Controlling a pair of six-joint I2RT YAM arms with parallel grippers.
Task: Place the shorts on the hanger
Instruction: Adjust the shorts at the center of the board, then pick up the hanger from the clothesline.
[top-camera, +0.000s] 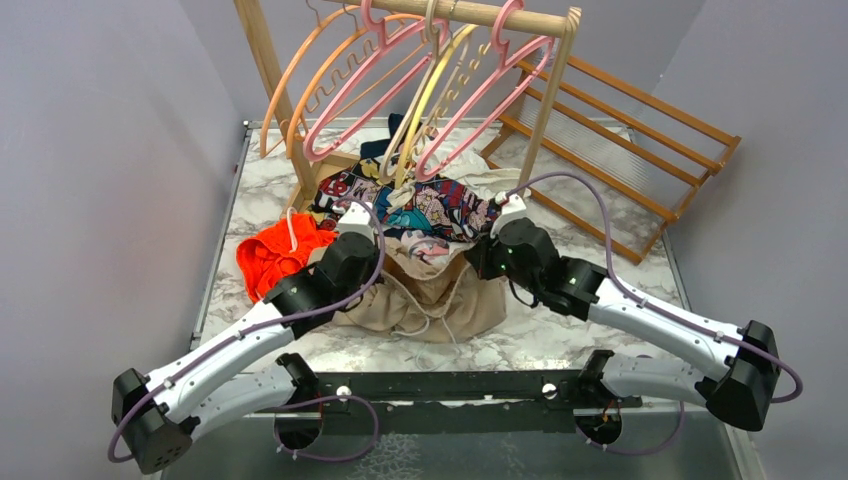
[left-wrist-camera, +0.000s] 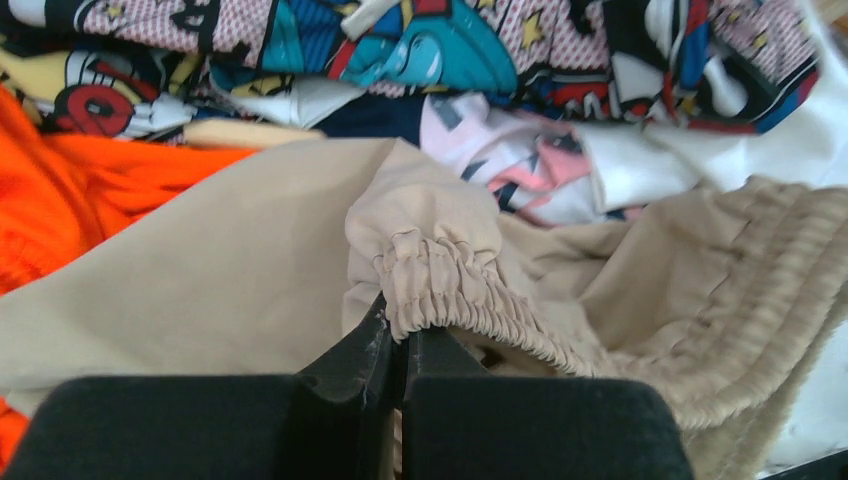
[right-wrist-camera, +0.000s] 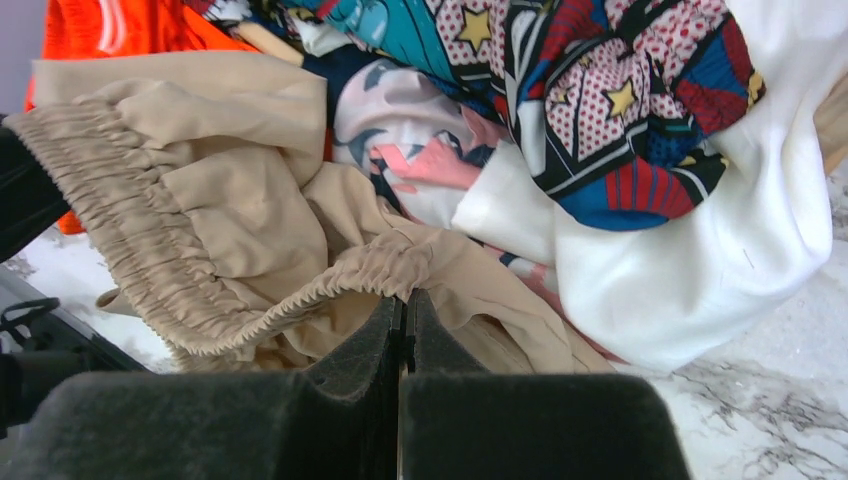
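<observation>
The beige shorts (top-camera: 425, 295) lie bunched on the marble table between my two grippers. My left gripper (left-wrist-camera: 403, 330) is shut on the gathered elastic waistband (left-wrist-camera: 450, 275) at its left end. My right gripper (right-wrist-camera: 403, 298) is shut on the waistband (right-wrist-camera: 330, 285) at its right end. In the top view the left gripper (top-camera: 362, 232) and the right gripper (top-camera: 497, 228) hold the waistband just in front of the comic-print cloth. Pink hangers (top-camera: 360, 85) (top-camera: 490, 95) hang on the wooden rail (top-camera: 470, 12) at the back.
A comic-print cloth (top-camera: 420, 205) lies behind the shorts, with white fabric (right-wrist-camera: 700, 250) by it. A bright orange garment (top-camera: 278, 252) lies to the left. Orange and yellow hangers (top-camera: 300, 75) share the rail. A slatted wooden rack (top-camera: 620, 140) leans at the back right.
</observation>
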